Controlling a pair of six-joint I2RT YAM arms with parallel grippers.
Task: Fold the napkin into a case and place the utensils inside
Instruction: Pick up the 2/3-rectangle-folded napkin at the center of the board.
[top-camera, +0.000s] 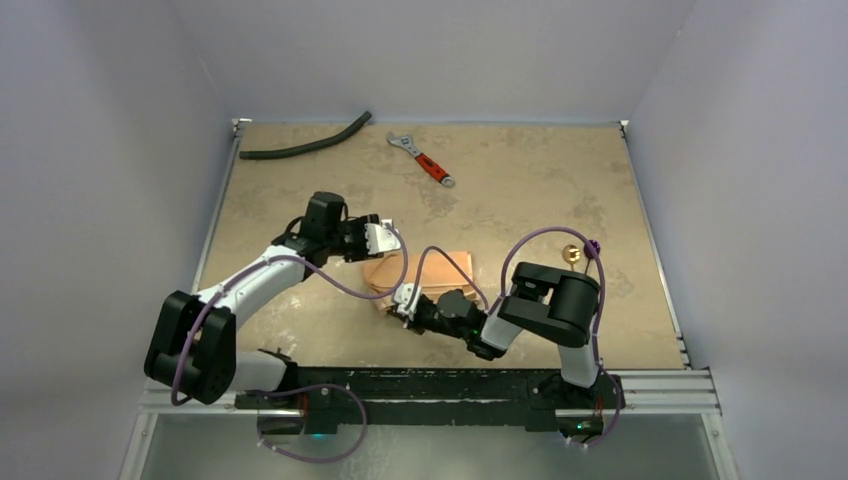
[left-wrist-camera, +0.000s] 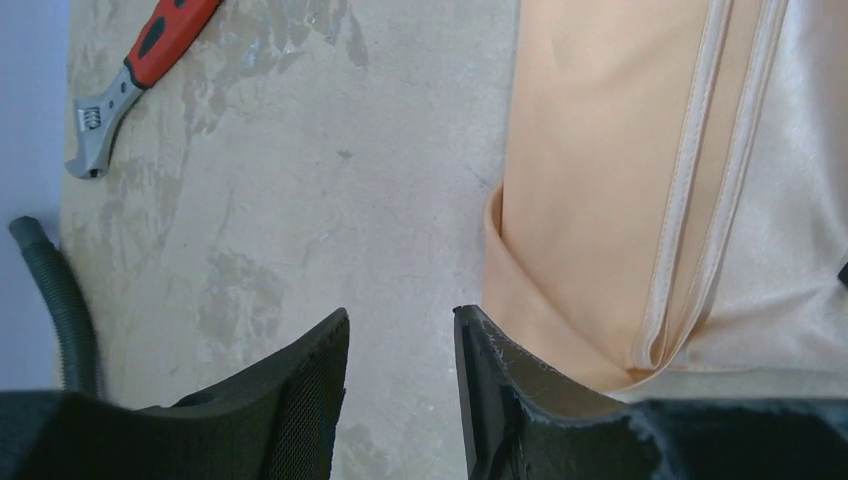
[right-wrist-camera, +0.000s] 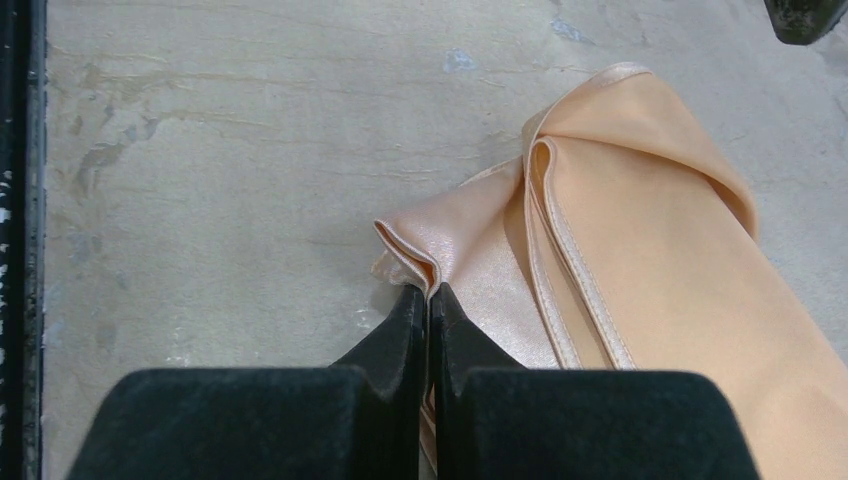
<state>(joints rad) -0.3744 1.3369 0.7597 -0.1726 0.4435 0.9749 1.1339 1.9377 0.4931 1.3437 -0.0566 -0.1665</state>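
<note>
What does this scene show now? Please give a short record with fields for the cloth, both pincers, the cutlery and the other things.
napkin: peach, folded in layers, lying on the table
right pincer: shut on a corner of the napkin
left pincer: open, nothing between its fingers, at the napkin's edge
utensils: on the table right of the napkin, apart from it, not inside
wrench: red handle, far side of the table
hose: black, curved, far left corner
</note>
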